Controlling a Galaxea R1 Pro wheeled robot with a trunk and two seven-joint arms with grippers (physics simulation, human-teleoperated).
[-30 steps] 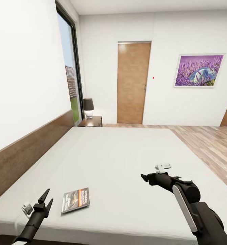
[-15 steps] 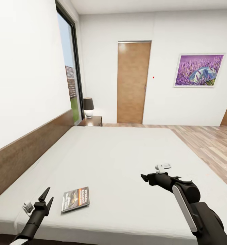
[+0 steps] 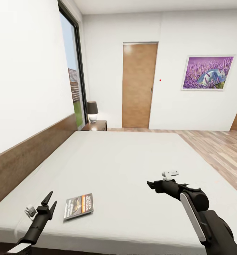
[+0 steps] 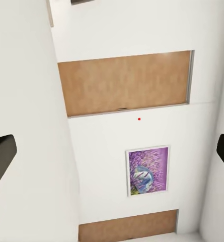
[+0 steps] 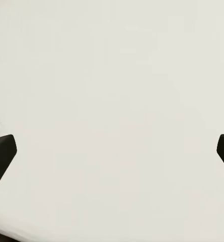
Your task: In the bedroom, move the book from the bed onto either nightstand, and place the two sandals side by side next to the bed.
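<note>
Head view — thin dark paperback book (image 3: 78,207) with an orange band lies flat at lower left, on the off-white mattress of the bed (image 3: 132,163)
Black left gripper (image 3: 49,202) hovers just beside it, fingers spread; black right gripper (image 3: 150,184), its opening unclear in this view, shows wide-apart fingertips at its wrist camera — a flat cover may slide away from the fingers

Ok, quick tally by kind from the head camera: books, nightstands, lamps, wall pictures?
Books: 1, the book on the bed
Nightstands: 1, the nightstand
Lamps: 1, the lamp
Wall pictures: 1, the lavender picture
Total: 4

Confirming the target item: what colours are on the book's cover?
The book has a dark cover with an orange band and white lettering, clearest in the head view.
</note>
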